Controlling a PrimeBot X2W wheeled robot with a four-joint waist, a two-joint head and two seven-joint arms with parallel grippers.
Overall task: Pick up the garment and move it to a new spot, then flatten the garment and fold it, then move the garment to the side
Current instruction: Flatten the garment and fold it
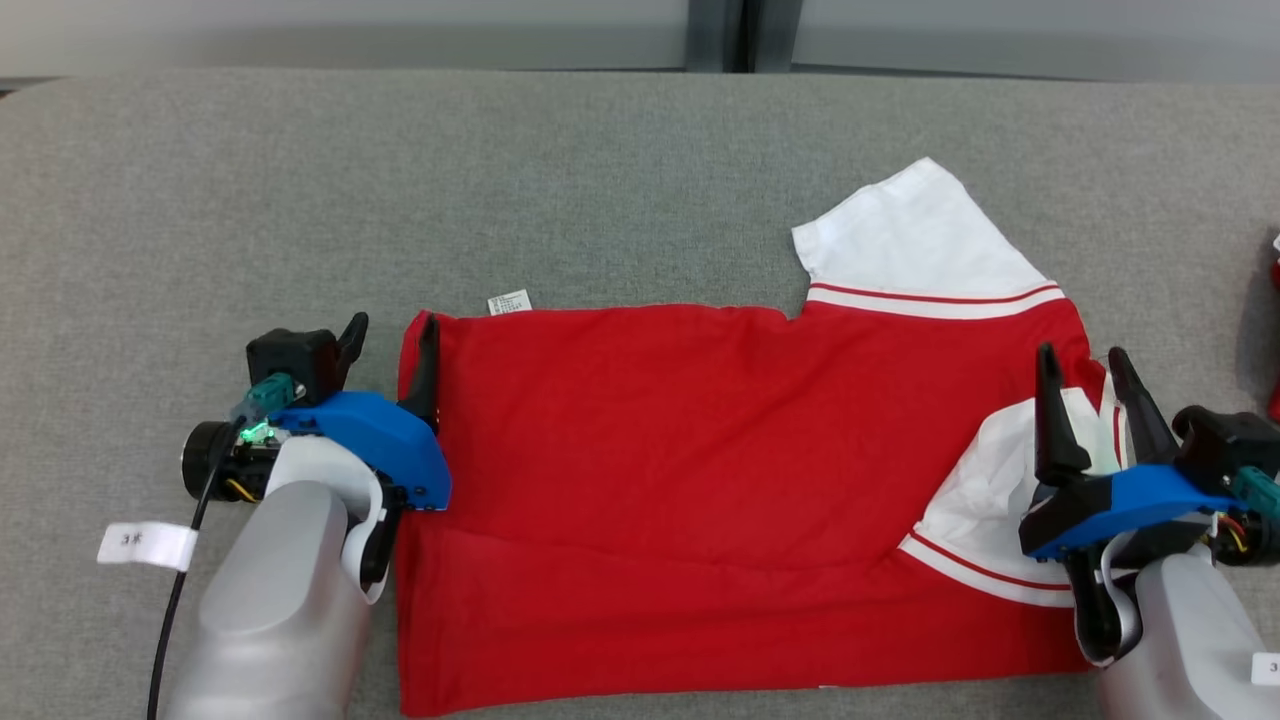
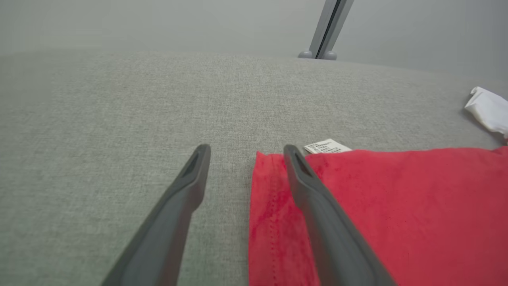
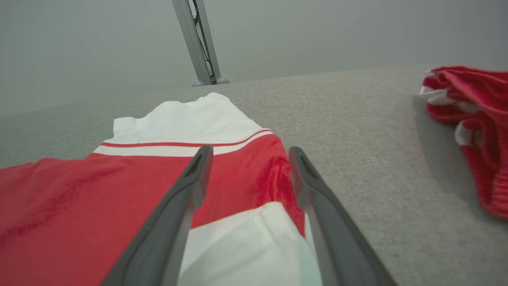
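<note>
The garment [image 1: 690, 450] is a red shirt with white, red-striped sleeves, lying folded lengthwise on the grey table. One white sleeve [image 1: 915, 245] sticks out at the far right; the other is folded over the red body near my right gripper. My left gripper [image 1: 392, 335] stands open at the shirt's left edge, one finger over the red cloth [image 2: 357, 206], the other over bare table. My right gripper [image 1: 1085, 365] is open above the shirt's right end [image 3: 246, 174], holding nothing. A small white care label [image 2: 327, 146] peeks out at the shirt's far left corner.
The grey fabric-covered table [image 1: 500, 180] stretches wide to the left and back. Another red-and-white garment [image 3: 472, 119] lies crumpled to the right, just at the head view's right edge [image 1: 1275, 330]. A metal post [image 3: 198, 43] stands beyond the table's far edge.
</note>
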